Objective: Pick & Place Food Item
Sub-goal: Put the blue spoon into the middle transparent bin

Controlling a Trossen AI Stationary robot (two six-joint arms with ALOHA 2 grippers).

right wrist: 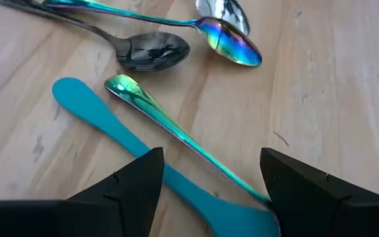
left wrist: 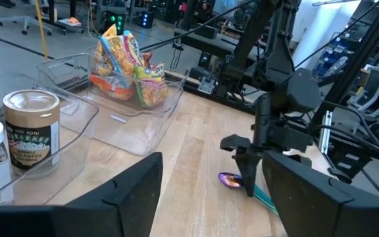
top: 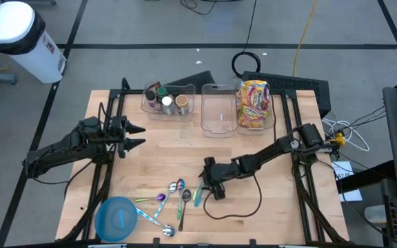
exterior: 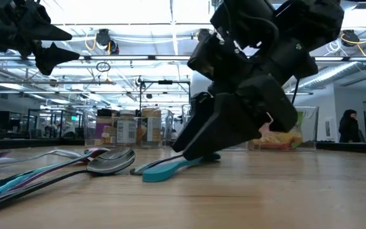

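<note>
Right gripper (top: pixel 208 183) sits low over the front-centre of the wooden table (top: pixel 185 148), directly above the cutlery cluster. Its wrist view shows the two dark fingers (right wrist: pixel 127 191) parted, with the teal utensil (right wrist: pixel 143 155) and an iridescent spoon handle (right wrist: pixel 176 135) lying on the wood in the gap between them. Nothing is gripped; in the low view the finger tips appear to be down at or very near the teal utensil (exterior: pixel 170 166), but contact cannot be confirmed from that angle.

Left gripper (top: pixel 135 136) is held above the left side of the table, well apart from the cutlery. Its fingers (left wrist: pixel 120 197) stand apart and empty.

Three clear bins stand along the far edge of the table. The left bin (top: pixel 167 100) holds jars and small containers. The middle bin (top: pixel 218 110) has no visible contents. The right bin (top: pixel 255 105) holds the packaged food items (top: pixel 253 102), brightly coloured bags standing upright inside it, well away from both grippers.

Further spoons (top: pixel 178 187) lie scattered just left of the right gripper, one dark and several iridescent. A blue bowl (top: pixel 118 219) rests near the front-left corner with a spoon beside it.

A white bin (top: pixel 19 38) stands on the floor beyond the table's far-left corner.
</note>
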